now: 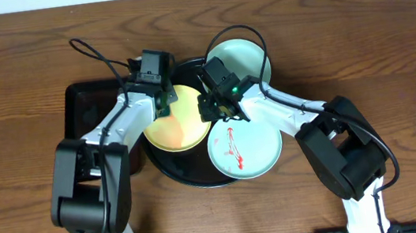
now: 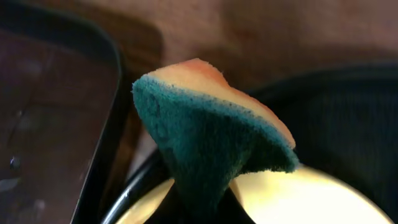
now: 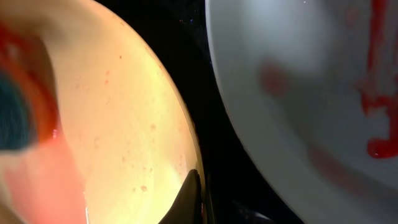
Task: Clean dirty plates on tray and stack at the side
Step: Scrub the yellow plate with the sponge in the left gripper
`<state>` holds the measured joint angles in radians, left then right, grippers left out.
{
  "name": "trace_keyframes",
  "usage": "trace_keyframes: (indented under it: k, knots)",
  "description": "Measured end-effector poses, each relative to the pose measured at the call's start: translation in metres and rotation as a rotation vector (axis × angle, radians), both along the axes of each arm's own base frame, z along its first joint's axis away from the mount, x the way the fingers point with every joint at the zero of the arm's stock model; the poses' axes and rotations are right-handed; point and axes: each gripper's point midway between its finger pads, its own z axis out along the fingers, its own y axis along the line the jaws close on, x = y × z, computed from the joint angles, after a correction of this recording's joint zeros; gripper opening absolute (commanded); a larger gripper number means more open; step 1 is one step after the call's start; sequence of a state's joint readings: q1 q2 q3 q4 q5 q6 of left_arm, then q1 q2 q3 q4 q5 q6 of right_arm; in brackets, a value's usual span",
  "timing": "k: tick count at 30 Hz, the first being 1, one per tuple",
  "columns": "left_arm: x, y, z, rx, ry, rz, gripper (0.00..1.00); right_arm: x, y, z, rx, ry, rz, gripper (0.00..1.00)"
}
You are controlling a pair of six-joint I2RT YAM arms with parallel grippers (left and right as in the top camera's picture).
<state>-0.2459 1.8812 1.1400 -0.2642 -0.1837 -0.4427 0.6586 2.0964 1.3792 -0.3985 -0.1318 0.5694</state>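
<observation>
The pale yellow plate [image 1: 180, 126] lies on the left half of the round black tray [image 1: 169, 173]. My left gripper [image 1: 160, 98] is shut on the teal sponge [image 2: 205, 143] and holds it on the plate's far-left edge. My right gripper [image 1: 215, 104] is shut on the yellow plate's right rim [image 3: 186, 168]. The right wrist view shows the sponge [image 3: 11, 118] with a red smear on the plate. An aqua plate with red sauce streaks [image 1: 245, 150] lies on the tray's right front. A clean-looking aqua plate [image 1: 244, 58] sits at the tray's back right.
A rectangular black tray [image 1: 86, 107] lies to the left, next to the round tray, partly under my left arm. Brown wood tabletop [image 1: 390, 46] surrounds both trays.
</observation>
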Motion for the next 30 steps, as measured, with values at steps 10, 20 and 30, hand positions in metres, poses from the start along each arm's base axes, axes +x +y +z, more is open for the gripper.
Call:
trace_keyframes:
  k: [10, 20, 30]
  knots:
    - [0.007, -0.012, -0.005, -0.044, -0.007, -0.061, 0.08, 0.000, 0.000, 0.000, 0.002, 0.003, 0.001, 0.01]
    - [-0.018, -0.053, -0.008, -0.268, 0.116, -0.301, 0.08, -0.001, 0.000, -0.001, -0.001, 0.004, 0.001, 0.01]
    - [0.001, -0.050, -0.004, -0.207, 0.019, -0.266, 0.08, -0.001, 0.000, -0.001, 0.000, 0.005, 0.001, 0.01]
